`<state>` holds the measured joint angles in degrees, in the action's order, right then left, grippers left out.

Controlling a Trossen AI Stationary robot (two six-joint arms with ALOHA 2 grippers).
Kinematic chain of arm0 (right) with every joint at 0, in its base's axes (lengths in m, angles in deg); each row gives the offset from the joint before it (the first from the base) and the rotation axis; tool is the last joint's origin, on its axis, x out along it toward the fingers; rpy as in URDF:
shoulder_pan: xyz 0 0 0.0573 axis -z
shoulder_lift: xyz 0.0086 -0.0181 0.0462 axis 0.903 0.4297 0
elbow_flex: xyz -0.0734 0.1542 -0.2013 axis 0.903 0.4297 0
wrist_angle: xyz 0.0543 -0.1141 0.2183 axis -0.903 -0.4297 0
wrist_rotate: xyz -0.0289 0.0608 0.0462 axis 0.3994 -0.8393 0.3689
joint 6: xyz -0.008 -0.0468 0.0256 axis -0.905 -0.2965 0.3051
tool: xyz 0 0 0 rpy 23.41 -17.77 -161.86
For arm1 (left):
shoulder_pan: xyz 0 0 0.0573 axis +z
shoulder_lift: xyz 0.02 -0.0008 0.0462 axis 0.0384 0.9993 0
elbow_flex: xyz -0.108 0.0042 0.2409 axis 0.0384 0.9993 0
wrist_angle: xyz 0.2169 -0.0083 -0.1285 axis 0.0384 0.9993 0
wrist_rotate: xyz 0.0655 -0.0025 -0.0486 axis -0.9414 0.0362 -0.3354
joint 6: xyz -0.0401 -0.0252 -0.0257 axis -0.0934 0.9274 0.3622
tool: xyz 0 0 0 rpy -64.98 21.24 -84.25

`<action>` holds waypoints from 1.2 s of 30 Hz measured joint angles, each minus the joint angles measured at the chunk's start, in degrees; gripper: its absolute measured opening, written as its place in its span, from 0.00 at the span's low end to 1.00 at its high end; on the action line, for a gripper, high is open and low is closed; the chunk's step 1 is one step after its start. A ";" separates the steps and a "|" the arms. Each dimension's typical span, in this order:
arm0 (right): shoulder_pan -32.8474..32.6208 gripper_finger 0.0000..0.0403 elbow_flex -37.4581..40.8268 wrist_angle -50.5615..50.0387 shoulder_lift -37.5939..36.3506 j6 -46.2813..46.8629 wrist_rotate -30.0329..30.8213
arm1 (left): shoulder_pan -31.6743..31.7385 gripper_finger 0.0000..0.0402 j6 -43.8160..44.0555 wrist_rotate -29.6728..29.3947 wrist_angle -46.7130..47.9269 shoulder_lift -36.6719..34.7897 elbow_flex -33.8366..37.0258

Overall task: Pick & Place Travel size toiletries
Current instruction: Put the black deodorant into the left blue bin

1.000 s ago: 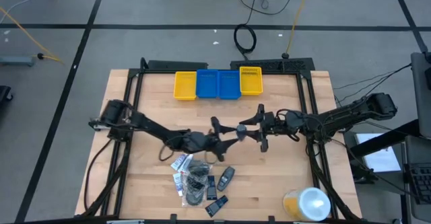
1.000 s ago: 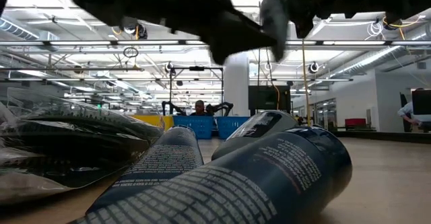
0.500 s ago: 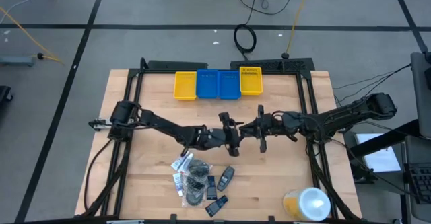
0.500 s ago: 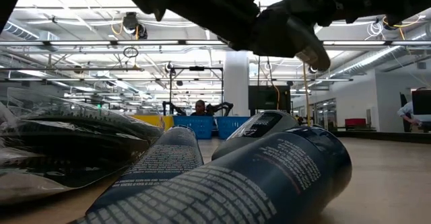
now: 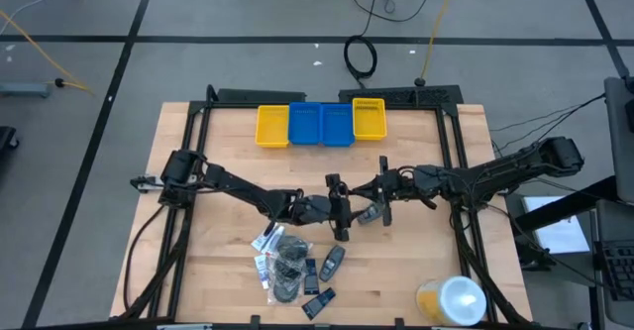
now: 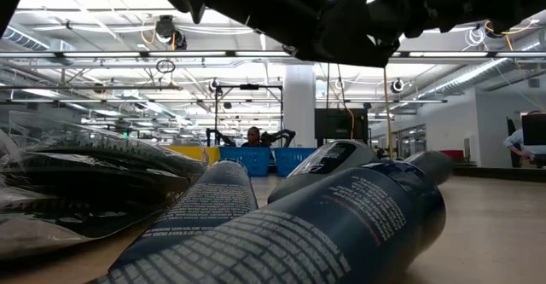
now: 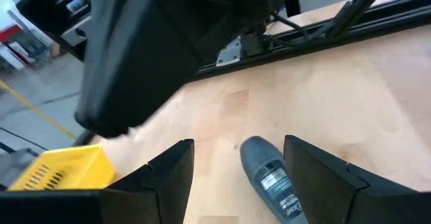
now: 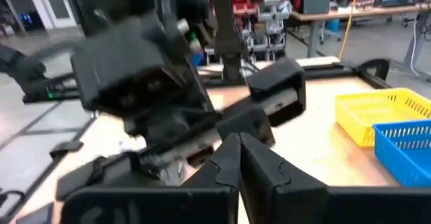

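Fingers [image 8: 225,167] of the right hand [image 8: 237,143] are now pressing together on nothing, having snapped closed within the last second. The dark grey mini bottle [image 7: 271,178], which was up between the two hands a moment ago, is now lying on the counter [image 5: 416,261] under the left hand [image 7: 239,143]. That hand's fingers are standing apart and empty. The mid-air pass is looking like a miss, so the bottle is probably needing a fresh pick. The other toiletries [image 5: 292,266] are waiting in their pile, well apart from the bins [image 5: 322,124].
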<state>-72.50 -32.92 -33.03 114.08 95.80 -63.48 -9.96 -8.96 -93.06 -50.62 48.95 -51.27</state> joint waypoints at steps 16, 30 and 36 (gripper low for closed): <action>0.50 0.16 0.00 -2.89 -0.26 -2.83 9.09 | 0.38 0.57 19.15 5.62 2.99 2.69 0.00; 0.48 0.22 0.07 -1.09 -0.26 -4.31 9.07 | 0.57 0.57 24.88 6.73 -0.08 11.16 -2.99; 0.48 0.22 0.01 -1.60 -0.26 -4.34 9.08 | 0.53 0.57 23.95 7.55 4.56 16.88 -9.63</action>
<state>-72.02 -32.91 -34.63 113.81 91.46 -54.40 -9.44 14.99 -85.51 -46.06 65.82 -60.90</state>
